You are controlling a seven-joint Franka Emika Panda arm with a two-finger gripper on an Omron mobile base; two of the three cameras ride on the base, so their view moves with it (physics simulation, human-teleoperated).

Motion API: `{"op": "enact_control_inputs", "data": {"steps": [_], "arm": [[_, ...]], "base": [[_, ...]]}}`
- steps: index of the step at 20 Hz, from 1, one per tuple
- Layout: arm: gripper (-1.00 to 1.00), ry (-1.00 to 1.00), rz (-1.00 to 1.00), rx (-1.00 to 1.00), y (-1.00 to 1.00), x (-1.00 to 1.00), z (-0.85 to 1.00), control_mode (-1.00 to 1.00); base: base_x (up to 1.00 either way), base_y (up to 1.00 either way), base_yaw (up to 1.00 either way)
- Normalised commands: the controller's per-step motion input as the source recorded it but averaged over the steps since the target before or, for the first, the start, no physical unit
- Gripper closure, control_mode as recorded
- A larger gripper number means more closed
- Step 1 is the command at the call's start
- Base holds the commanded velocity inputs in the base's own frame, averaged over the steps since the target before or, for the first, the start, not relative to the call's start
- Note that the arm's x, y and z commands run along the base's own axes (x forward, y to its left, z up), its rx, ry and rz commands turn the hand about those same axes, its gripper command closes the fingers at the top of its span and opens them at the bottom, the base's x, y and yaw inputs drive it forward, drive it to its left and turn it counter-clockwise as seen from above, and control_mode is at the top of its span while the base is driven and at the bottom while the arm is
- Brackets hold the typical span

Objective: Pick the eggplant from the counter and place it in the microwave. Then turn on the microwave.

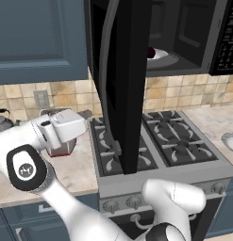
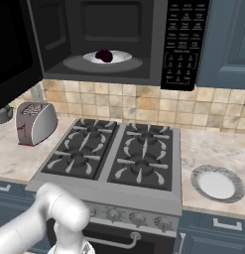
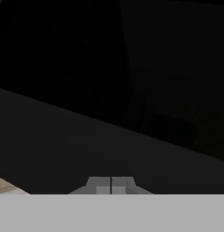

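Observation:
The eggplant [image 2: 104, 55] [image 1: 150, 52], small and dark maroon, lies on the white round plate [image 2: 123, 57] inside the black microwave [image 2: 186, 39]. The microwave door [image 1: 122, 94] stands swung wide open over the stove. My gripper [image 1: 86, 114] is to the left of that door, on its outer side, pointing at it. In the hand view the gripper [image 3: 111, 185] is shut with nothing between its tips, and the door's dark face lies close ahead. The beige counter [image 1: 75, 169] runs below my hand.
A silver toaster [image 2: 35, 122] stands on the counter left of the gas stove [image 2: 114, 154], just under my hand. A white dish [image 2: 216, 183] lies on the counter at the right. A kettle [image 1: 1, 120] sits at the far left. Blue cabinets hang beside the microwave.

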Motion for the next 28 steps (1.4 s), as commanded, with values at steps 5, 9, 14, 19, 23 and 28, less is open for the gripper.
{"op": "enact_control_inputs", "data": {"steps": [5, 9, 14, 19, 23, 28], "arm": [[1.0, 0.0, 0.0, 0.0, -0.34, -0.08, 0.0, -1.0], [1.0, 0.0, 0.0, 0.0, -0.33, -0.11, 0.0, -1.0], [1.0, -0.03, 0.0, 0.0, -0.33, -0.13, 0.01, -1.0], [1.0, -0.07, 0.0, 0.0, -0.29, -0.14, 0.05, -1.0], [1.0, -0.08, 0.0, -0.01, -0.27, -0.13, 0.07, -1.0], [1.0, -0.06, 0.0, 0.0, -0.31, -0.09, 0.06, -1.0]], "base": [[0.0, 0.0, 0.0], [0.0, 0.0, 0.0], [0.0, 0.0, 0.0], [0.0, 0.0, 0.0], [0.0, 0.0, 0.0], [0.0, 0.0, 0.0]]}}
